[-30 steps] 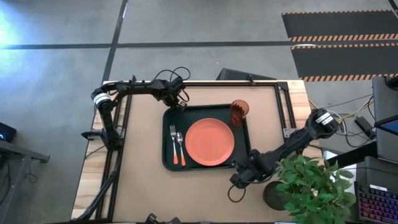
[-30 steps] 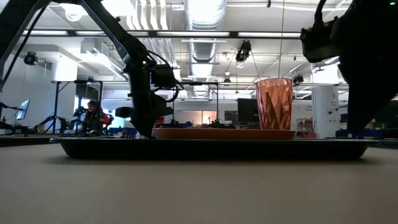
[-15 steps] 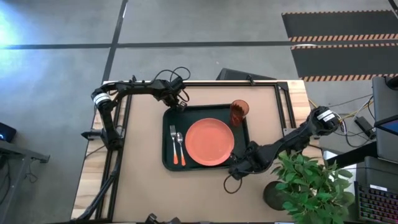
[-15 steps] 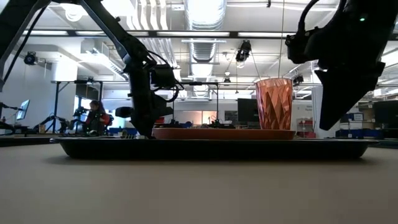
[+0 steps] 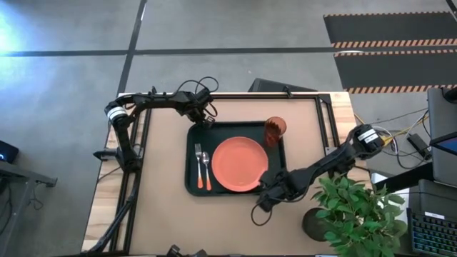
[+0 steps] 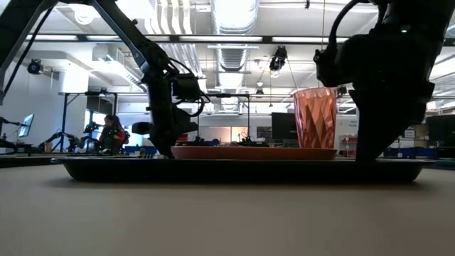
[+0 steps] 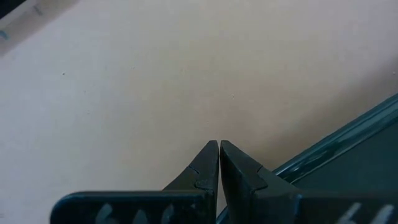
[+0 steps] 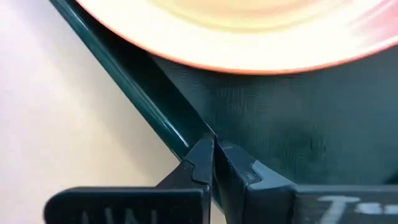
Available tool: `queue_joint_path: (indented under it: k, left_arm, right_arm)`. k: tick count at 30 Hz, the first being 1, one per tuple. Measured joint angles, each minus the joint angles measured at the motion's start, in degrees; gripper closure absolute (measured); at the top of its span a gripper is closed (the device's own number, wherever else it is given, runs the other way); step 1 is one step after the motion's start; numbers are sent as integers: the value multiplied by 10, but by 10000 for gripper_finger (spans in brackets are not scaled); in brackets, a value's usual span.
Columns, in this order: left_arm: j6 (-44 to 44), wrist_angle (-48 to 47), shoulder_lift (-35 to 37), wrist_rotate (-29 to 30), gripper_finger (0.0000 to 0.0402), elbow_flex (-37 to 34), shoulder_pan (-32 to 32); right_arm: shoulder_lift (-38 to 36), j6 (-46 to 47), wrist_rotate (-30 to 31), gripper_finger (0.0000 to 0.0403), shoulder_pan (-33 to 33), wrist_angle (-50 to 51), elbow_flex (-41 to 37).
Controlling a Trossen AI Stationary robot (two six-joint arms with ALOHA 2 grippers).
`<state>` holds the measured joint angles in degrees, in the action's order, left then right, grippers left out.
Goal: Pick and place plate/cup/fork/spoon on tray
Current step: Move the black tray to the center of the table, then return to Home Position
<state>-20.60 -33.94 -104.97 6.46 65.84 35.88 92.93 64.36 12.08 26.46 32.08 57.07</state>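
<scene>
On tan table [image 5: 164,214]: tray [image 5: 191,187]; both tools pressed together; workshop behind.

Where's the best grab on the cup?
Take the cup across its faceted wall just below the open rim, coming from above. It stands upright at the tray's far right corner, close to the plate, so side room is tight.

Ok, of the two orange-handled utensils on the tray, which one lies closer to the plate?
The spoon. It has the oval bowl and lies beside the plate; the tined fork lies on its far side, nearer the tray rim.
</scene>
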Motion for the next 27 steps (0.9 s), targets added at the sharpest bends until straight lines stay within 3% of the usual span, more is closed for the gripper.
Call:
queue_joint_path:
  k: [16,21,27]
  left_arm:
    - [1,-6,11,16,402,-8,0]
    - [15,-19,72,57,402,-8,0]
    - [15,-63,214,78,402,-8,-5]
  right_arm:
    - [-12,-28,0,394,0,-7,0]
    - [-57,-36,29,394,-2,20,0]
    - [-142,-94,71,394,-16,24,3]
